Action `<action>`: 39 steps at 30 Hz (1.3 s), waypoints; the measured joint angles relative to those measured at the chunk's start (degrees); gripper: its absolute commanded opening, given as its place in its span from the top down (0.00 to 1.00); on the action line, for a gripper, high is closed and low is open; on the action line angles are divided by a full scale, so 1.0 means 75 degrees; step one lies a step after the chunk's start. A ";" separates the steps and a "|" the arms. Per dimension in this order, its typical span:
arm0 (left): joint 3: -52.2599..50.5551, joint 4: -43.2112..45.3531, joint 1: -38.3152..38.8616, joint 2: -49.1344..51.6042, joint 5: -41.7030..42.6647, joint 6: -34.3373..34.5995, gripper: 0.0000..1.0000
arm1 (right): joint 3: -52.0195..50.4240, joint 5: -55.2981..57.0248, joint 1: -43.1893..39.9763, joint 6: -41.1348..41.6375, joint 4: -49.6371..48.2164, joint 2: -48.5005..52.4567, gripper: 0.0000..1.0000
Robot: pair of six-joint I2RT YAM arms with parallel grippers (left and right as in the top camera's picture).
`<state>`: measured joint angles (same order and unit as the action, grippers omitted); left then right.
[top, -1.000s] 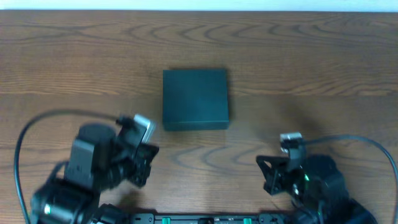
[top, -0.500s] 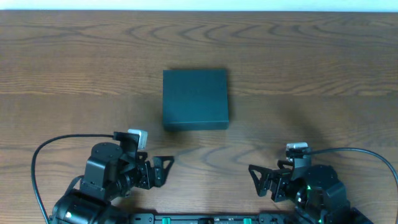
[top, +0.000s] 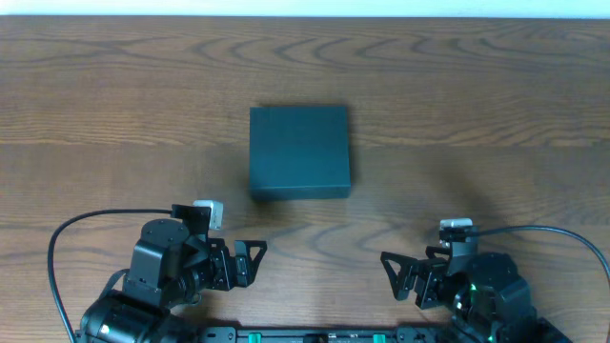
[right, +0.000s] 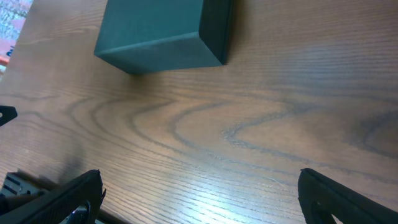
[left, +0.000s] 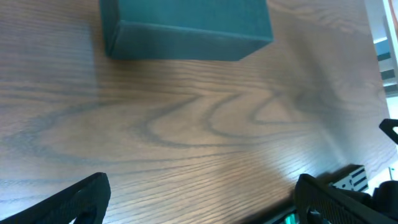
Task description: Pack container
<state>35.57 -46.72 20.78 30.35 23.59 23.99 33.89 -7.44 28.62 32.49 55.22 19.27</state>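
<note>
Currently, container (top: 300, 151) sits shut on counter (top: 496, 95), well ahead of both hands: forward-right of left hand (top: 251, 261), forward-left of right hand (top: 390, 276). Both hands spread wide, holding nothing.

Risk: flap lid closed, light cardboard on smooth wood. One hand prying without other bracing would likely shove box away rather than open it. No goods to pack in view.

Since a second ago: left hand drawn back and swung inward, right hand shifted slightly, container unmoved.
</note>
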 measured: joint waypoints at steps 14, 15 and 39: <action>-0.0679 0.0058 -0.2486 -0.2296 -0.1384 -0.3590 0.05 | 0.0000 0.0000 0.0000 0.0020 0.0006 0.0000 0.01; -0.0883 0.0058 -0.2693 -0.2600 -0.1405 -0.3771 0.05 | -0.0003 0.0000 0.0000 0.0020 0.0006 0.0000 0.01; -0.3427 0.1008 -0.3072 -0.3955 -0.0766 -0.2961 0.05 | -0.0020 0.0000 0.0000 0.0020 0.0006 0.0000 0.01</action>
<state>9.87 -39.16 -2.26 0.69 17.85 1.78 33.74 -7.44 28.62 32.64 55.27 19.27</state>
